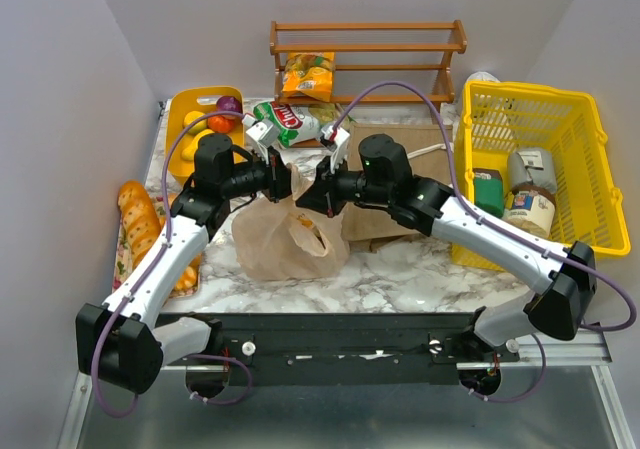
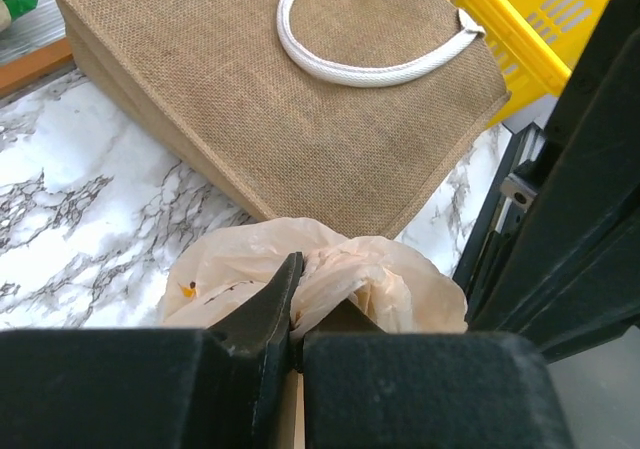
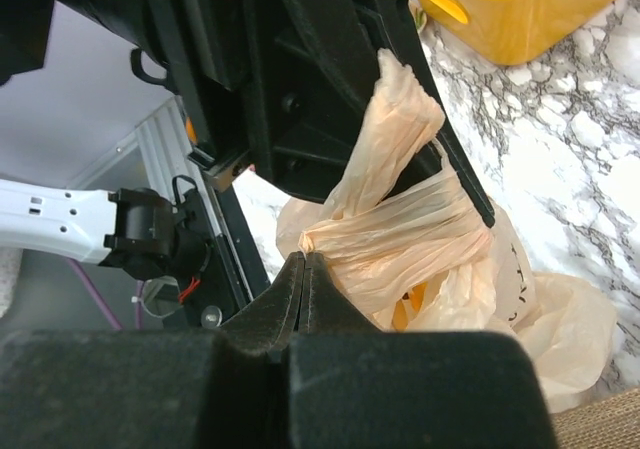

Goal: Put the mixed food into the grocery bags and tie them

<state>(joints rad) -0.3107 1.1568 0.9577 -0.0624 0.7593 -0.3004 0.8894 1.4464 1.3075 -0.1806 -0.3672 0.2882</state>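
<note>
A thin, translucent peach-orange plastic carrier bag (image 1: 290, 239) sits bulging in the middle of the marble worktop (image 1: 400, 279), with something yellow-orange showing through its skin. Both arms meet just above it. The left gripper (image 2: 297, 309) is pinched tight on a bunched fold at the bag's top. The right gripper (image 3: 304, 269) is closed on a flattened strip of the bag's handle, and that strip runs across to the left gripper's black finger. Just behind and to the right of the bag, a stiff tan jute tote (image 2: 300, 119) lies flat, its white rope handle (image 2: 370, 69) on top. Farther right of the bag stands a yellow plastic mesh basket (image 1: 530, 94) holding jars. Behind the bag lies a green crinkly snack packet with a red patch (image 1: 292, 121).
</note>
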